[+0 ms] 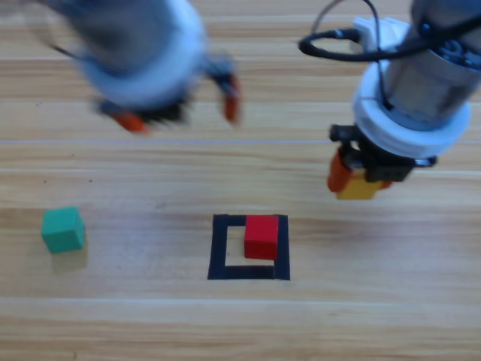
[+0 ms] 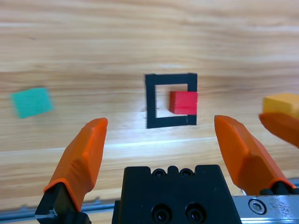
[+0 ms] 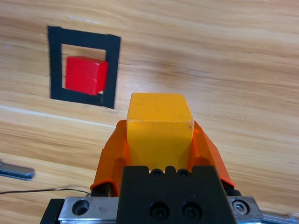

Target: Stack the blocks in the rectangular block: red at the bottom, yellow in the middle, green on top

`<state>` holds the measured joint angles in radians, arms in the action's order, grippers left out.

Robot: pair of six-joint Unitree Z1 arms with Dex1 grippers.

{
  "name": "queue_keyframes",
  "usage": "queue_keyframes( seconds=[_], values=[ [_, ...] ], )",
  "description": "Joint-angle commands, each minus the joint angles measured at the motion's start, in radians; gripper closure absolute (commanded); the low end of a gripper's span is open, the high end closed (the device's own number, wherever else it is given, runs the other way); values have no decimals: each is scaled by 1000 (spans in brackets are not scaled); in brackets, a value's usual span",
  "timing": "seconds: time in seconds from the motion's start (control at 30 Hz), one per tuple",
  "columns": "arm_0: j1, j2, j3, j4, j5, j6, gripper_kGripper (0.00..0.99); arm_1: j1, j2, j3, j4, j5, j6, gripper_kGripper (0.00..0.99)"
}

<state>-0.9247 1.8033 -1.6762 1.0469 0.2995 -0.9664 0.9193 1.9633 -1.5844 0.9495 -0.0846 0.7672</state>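
The red cube lies inside the black-tape square, against its right side. My right gripper hovers up and to the right of the square, shut on the yellow cube. The green cube rests on the wood far to the left. My left gripper hangs high above the table, behind the square, jaws open with nothing between them.
Bare wooden table surrounds the square on all sides. The right arm's black cable loops above its wrist.
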Motion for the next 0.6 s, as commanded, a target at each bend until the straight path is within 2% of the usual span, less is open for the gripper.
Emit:
queue_keyframes(
  seconds=[0.03,0.17,0.37,0.43,0.6],
  values=[
    [99,-361,181,16,76,90,4,56,167,-89,34,5,43,990],
    [101,-510,280,15,139,175,17,73,275,-220,106,8,81,990],
    [103,-561,335,-5,151,252,59,95,375,-364,172,9,113,990],
    [103,-605,405,-73,182,248,57,96,393,-391,176,20,130,990],
    [103,-782,589,-245,164,281,57,108,442,-499,241,23,169,990]
  ],
)
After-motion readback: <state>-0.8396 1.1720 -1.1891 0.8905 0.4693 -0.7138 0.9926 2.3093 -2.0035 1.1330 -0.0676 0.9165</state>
